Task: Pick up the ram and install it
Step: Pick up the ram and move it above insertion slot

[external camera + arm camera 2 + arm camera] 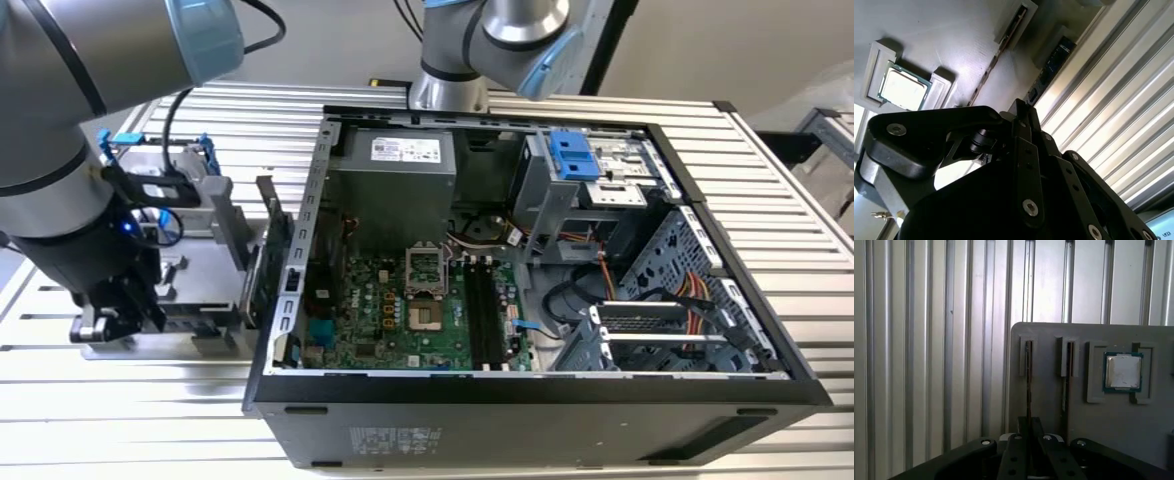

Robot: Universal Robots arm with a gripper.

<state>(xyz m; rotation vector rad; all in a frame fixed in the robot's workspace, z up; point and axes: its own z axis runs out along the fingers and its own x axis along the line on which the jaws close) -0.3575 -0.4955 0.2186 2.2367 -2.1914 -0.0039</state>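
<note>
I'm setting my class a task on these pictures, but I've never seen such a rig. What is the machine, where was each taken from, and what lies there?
It is a robot arm with a gripper. The exterior view looks on from off the arm; both wrist views ride near its wrist. On the slatted table stand an open computer case and a grey holder. In the holder the ram stands on edge near a square chip. The gripper hangs at the ram.

Reaching down at nine o'clock in the exterior view: arm (67, 180) upright, gripper (114, 318) low, fingers (1015, 452) pinched on the ram (1027, 385).
</note>
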